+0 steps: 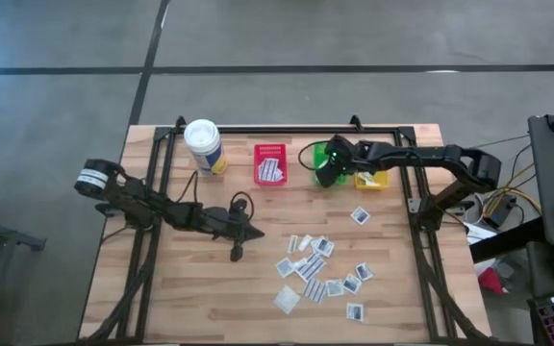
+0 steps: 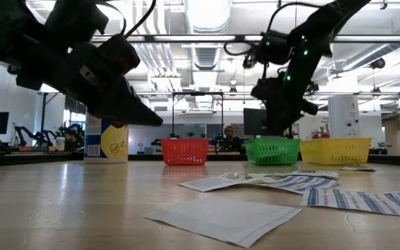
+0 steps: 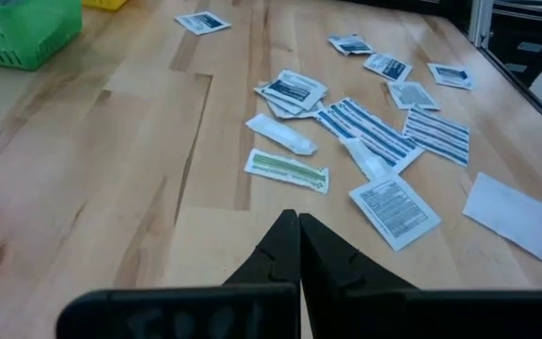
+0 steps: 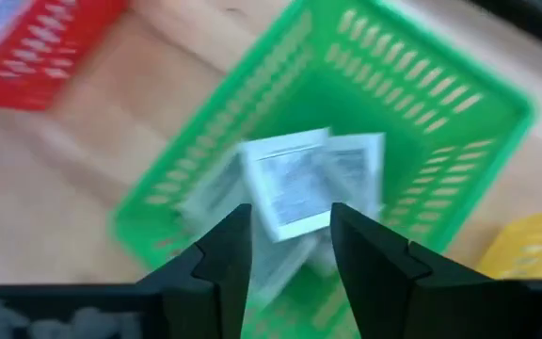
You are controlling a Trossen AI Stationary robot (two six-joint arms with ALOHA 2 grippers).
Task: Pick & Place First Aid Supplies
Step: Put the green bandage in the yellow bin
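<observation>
Roughly midway | right gripper point(image 4: 290, 247) spread above green bin point(image 4: 459, 85), packets point(image 4: 294, 184) inside | left gripper point(image 3: 298, 247) pressed together, idle | loose packets point(image 1: 317, 271) left on table near green bin

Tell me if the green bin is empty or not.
Not empty. The right wrist view shows white packets lying inside the green bin.

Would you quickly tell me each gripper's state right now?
Left gripper: shut, empty.
Right gripper: open above the green bin, holding nothing.
</observation>
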